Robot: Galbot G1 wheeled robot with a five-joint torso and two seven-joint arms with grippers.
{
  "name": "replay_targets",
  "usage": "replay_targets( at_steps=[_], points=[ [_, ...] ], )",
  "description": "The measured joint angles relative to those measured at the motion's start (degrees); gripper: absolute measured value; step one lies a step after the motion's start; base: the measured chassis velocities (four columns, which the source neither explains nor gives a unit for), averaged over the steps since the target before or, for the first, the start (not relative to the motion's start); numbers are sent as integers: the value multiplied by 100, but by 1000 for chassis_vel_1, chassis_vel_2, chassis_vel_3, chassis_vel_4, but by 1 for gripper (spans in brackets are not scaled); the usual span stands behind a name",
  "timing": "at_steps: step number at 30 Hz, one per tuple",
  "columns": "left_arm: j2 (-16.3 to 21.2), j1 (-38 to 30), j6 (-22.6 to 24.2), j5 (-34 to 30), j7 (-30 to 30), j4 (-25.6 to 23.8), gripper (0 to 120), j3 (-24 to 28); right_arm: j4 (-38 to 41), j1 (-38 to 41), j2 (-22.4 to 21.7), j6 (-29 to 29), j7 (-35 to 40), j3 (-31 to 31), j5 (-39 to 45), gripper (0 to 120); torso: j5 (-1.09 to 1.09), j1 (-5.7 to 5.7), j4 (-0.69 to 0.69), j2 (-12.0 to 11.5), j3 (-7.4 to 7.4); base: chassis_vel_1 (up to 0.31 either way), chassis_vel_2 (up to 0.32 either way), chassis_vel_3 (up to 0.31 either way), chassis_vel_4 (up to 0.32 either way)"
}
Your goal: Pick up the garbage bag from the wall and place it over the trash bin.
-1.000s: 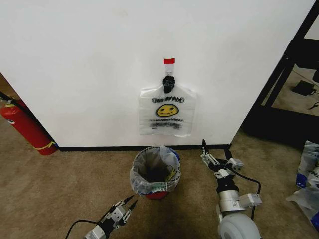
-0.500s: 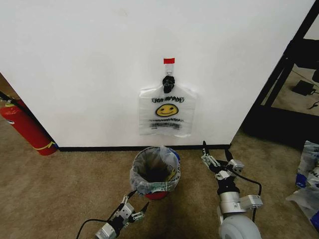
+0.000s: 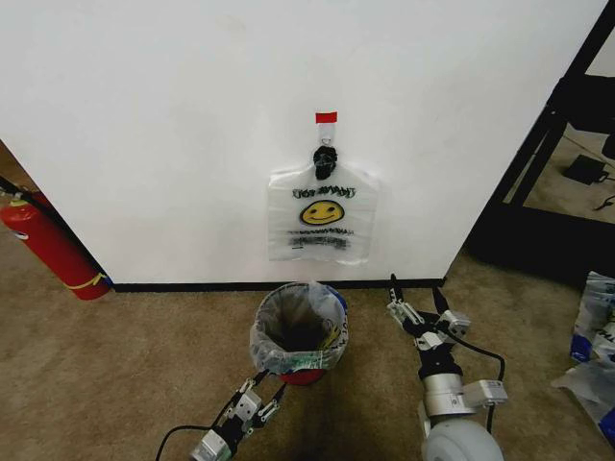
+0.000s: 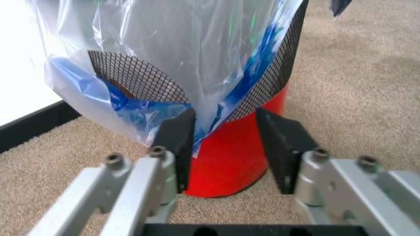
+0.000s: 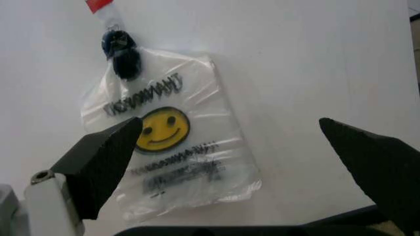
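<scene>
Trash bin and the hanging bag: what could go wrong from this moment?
The left gripper, open, sits low against the trash bin, whose liner hangs between its fingers; closing could snag it or tip the bin. The right gripper, open, faces the garbage bag looped on the hook; pulling might tear it.

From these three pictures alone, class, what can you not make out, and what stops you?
- Small print under the smiley on the garbage bag: blurred in head and right wrist views.
- Bottom of the trash bin: hidden by its plastic liner, head view.
- Fire extinguisher: top cut off by the head view's edge.
- Hook: shape hidden by bag handles.
</scene>
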Motion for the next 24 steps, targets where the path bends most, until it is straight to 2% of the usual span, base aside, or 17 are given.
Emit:
replay_targets(
  at_steps=[6,8,10,18,24],
  points=[
    [-38,-30,-23,30,-36,104,8,-13,29,-35,-16,5,3,2,0,100,0,0,0,0,0,0,0,0,0],
    [-41,-32,-25,31,-36,109,7,-14,31,-36,-20,5,3,3,0,100,0,0,0,0,0,0,0,0,0],
    [-58,-46,-63,34,-33,140,0,-17,32,-35,-24,6,5,5,0,100,0,0,0,0,0,0,0,0,0],
    [-260,-174,-356,78,177,493,0,-48,-24,12,-35,11,18,-26,0,100,0,0,0,0,0,0,0,0,0],
    [-394,-268,-367,211,219,786,0,-40,-24,-24,-87,17,51,-14,2,100,0,0,0,0,0,0,0,0,0]
  ],
)
